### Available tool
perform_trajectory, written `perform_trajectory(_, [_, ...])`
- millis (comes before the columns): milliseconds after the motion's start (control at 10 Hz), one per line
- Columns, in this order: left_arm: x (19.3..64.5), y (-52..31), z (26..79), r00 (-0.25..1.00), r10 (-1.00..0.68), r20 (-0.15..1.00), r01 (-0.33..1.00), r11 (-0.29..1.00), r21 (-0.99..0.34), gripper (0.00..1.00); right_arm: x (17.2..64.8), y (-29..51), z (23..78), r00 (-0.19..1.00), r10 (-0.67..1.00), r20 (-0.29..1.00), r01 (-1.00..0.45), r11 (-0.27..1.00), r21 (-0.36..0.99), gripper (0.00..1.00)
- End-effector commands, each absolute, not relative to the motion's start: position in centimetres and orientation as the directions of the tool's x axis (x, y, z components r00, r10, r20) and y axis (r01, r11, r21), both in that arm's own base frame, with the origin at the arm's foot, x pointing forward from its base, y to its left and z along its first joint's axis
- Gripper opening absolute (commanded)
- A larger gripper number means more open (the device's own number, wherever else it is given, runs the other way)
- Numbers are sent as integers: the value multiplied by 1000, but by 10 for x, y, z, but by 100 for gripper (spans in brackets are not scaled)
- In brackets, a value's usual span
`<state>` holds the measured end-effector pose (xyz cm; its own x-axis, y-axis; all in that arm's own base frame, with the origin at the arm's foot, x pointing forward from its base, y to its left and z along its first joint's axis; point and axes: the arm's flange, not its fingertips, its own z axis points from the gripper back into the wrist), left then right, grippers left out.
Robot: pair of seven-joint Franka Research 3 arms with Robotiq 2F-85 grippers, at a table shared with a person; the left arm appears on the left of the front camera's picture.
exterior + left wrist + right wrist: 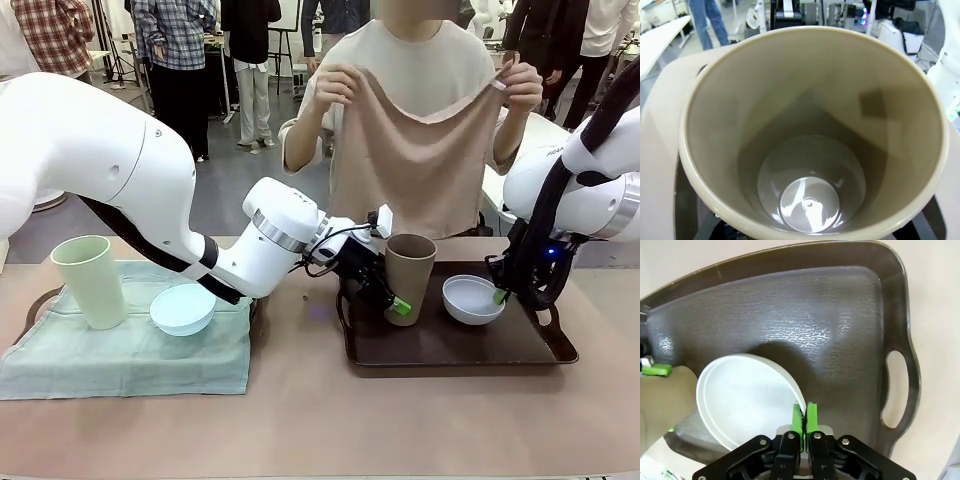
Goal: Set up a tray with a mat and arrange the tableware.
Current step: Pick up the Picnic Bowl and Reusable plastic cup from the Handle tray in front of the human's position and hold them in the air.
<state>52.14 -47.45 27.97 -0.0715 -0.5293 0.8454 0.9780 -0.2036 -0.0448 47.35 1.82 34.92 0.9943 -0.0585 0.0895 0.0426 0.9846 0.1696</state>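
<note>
**On the bare tray, two grips set and a mat held ready**

Nearest us, the dark tray (450, 350) lies on the table with nothing under the tableware. The brown tumbler (410, 270) stands upright at its left end, and the white bowl (470, 300) sits just beside it.

The left gripper (395, 300) reaches across and is clamped on the tumbler's lower wall, one green pad showing on the near side. The right gripper (804, 412) has its pads pinched tight on the bowl's rim, a thin-edge hold.

My read is that both pieces need to come off so the mat can go down. The tumbler is held low and looks top-heavy, so it wants a straight, vertical lift. The bowl may swing on that rim pinch, so raise it slowly and level. Carry the two well apart to leave the cloth room, and don't drag the tray along.

Off to the left is the model: the pale green tumbler (88, 282) and light blue bowl (183, 308) sit on a pale green mat (120, 355).

At the far side, the person's hands (335, 85) hold a tan mat (425, 160) by its top corners, hanging at chest height.
</note>
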Motion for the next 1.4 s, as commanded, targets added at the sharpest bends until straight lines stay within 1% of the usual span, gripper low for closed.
perform_trajectory(0, [516, -473, 289, -84, -489, 868, 980, -196, -16, 0, 467, 21, 357, 994, -14, 104, -5, 983, 184, 0])
perform_trajectory(100, [508, -472, 301, -102, -528, 843, 978, -206, -10, 9, 455, 28, 371, 999, 42, 31, -46, 987, 152, 0])
perform_trajectory(400, [486, -467, 366, -131, -531, 837, 980, -198, 28, 9, 414, 51, 439, 986, 130, 103, -147, 974, 174, 0])
perform_trajectory(600, [468, -465, 409, -176, -531, 829, 979, -185, 90, 9, 392, 53, 496, 974, 133, 186, -161, 976, 147, 0])
perform_trajectory(800, [454, -456, 448, -182, -535, 825, 982, -147, 122, 9, 375, 53, 541, 963, 117, 244, -148, 982, 115, 0])
perform_trajectory(1000, [437, -453, 476, -185, -546, 817, 983, -111, 148, 9, 363, 48, 573, 963, 97, 251, -127, 986, 106, 0])
perform_trajectory(1300, [422, -447, 498, -188, -565, 803, 982, -80, 173, 9, 362, 39, 590, 967, 75, 245, -109, 986, 129, 0])
